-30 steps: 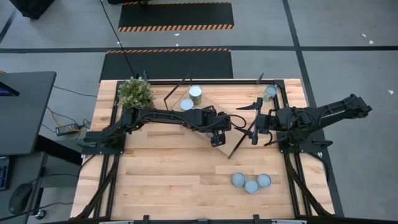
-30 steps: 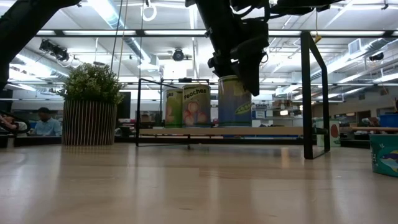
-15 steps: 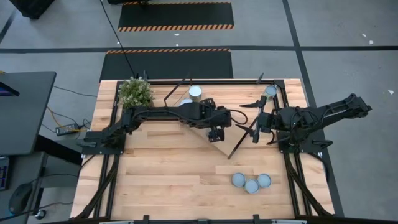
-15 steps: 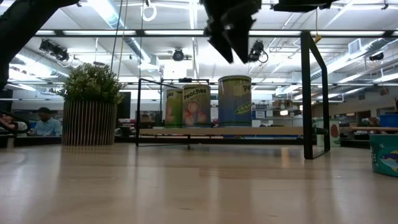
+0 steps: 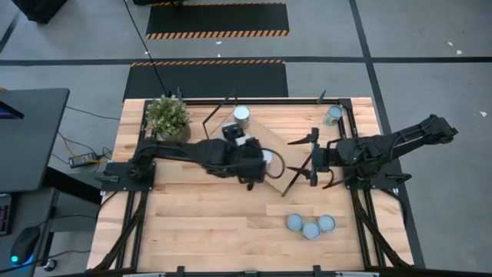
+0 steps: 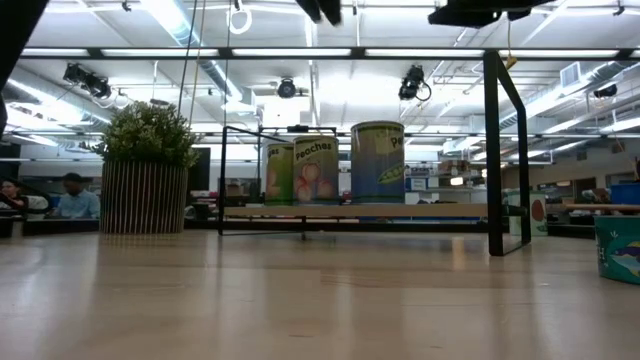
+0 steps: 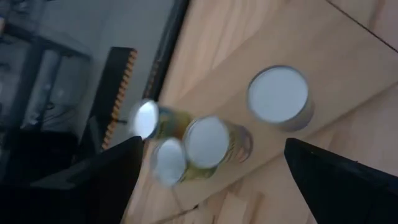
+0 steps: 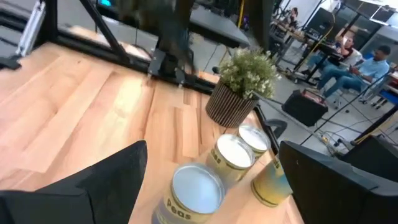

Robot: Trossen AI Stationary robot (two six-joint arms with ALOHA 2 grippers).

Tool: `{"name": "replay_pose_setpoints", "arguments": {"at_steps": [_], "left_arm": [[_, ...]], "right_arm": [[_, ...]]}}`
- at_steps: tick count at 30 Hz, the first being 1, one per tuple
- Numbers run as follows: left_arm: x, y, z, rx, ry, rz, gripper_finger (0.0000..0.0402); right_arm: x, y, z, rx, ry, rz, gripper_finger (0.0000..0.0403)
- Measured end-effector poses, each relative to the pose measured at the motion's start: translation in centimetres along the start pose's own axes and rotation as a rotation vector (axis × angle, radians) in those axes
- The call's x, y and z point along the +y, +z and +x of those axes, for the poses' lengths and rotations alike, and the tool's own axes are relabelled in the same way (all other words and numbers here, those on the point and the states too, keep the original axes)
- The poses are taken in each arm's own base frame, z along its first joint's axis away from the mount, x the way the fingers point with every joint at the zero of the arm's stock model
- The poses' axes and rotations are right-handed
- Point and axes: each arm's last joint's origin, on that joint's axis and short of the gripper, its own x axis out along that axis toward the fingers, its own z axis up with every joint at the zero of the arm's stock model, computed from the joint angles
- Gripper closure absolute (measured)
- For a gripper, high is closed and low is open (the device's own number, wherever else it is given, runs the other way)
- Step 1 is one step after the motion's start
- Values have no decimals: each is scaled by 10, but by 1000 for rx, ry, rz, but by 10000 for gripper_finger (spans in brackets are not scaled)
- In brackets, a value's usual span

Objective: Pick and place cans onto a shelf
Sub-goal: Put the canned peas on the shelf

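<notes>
The shelf (image 5: 270, 137) is a light-wood board on black frame legs, standing slantwise on the far middle of the table. Cans stand upright on it: a blue-green one (image 6: 378, 162), a peaches one (image 6: 316, 170) and a green one (image 6: 279, 172). In the left wrist view they show from above, the nearest apart from the others (image 7: 278, 96). My left gripper (image 5: 257, 167) is open and empty above the shelf. My right gripper (image 5: 311, 163) is open and empty by the shelf's right end. Three more cans (image 5: 310, 226) stand at the near right, and one (image 5: 333, 115) at the far right.
A potted plant (image 5: 167, 115) stands at the far left beside the shelf's left end. The shelf's black frame leg (image 6: 493, 150) rises high at its right end. Bare tabletop (image 5: 200, 215) lies across the near left and middle. People sit in the room beyond the table.
My left gripper has let go of the blue-green can, which stays upright on the shelf. It has then risen out of the low view and drawn back toward the table's left edge. My right gripper has shifted slightly toward the near side.
</notes>
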Motion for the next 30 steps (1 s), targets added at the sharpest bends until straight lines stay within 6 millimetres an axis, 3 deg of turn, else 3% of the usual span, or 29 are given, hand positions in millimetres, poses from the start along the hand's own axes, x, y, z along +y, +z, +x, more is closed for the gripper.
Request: {"name": "replay_pose_setpoints", "arguments": {"at_steps": [4,9,15,21,30], "left_arm": [[-4,-10,-25,-30,41,-5,3],[-17,-15,-39,-83,66,17,3],[-44,-32,-26,-56,122,86,3],[-74,-72,-13,-59,246,139,3],[-64,-124,-26,-219,313,1,3]], "right_arm": [[8,-2,16,16,5,-12,30],[11,3,39,47,-6,-15,30],[13,11,67,104,65,-33,30],[13,6,85,180,62,-54,30],[6,14,104,284,59,-34,30]]}}
